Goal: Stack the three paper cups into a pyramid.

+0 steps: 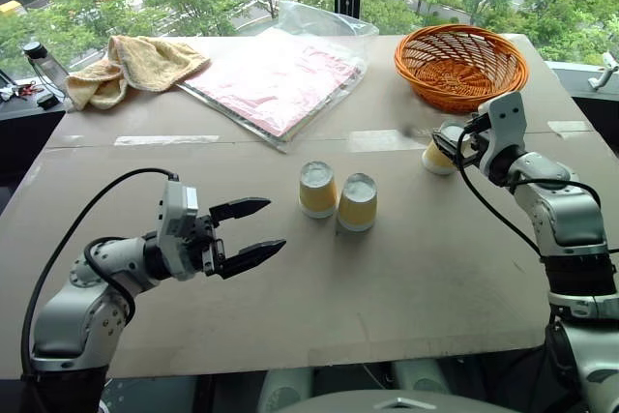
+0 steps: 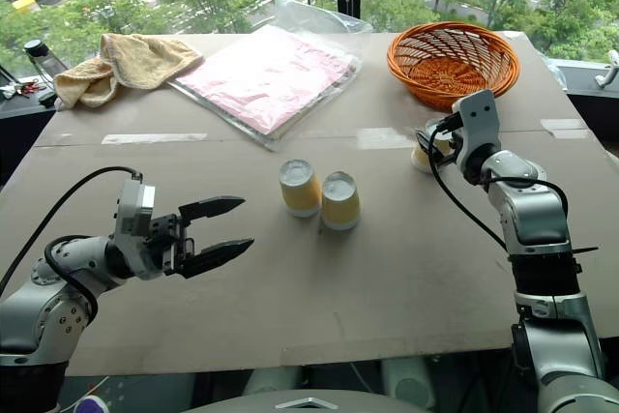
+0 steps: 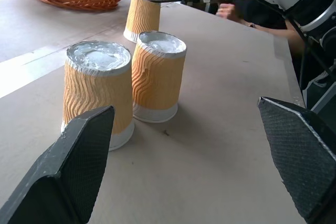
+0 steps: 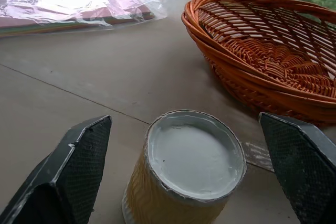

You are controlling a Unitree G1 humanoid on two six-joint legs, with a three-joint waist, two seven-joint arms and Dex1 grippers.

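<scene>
Two of the paper cups (image 1: 317,189) (image 1: 357,202) stand upside down, side by side, in the middle of the brown table (image 1: 406,287). The third cup (image 1: 438,157) stands upside down to the right, in front of the basket. My right gripper (image 1: 447,142) is open, with a finger on each side of that cup (image 4: 191,166) and a gap on both sides. Left of the pair, my left gripper (image 1: 276,223) is open and empty, pointing at the two cups (image 3: 100,90) (image 3: 157,77). No cup rests on another.
An orange wicker basket (image 1: 460,65) sits at the back right, close behind the third cup. A pink packet in clear plastic (image 1: 276,79) and a tan towel (image 1: 135,65) lie at the back. A bottle (image 1: 44,63) stands off the table's left. A person's hand (image 3: 231,11) shows past the table.
</scene>
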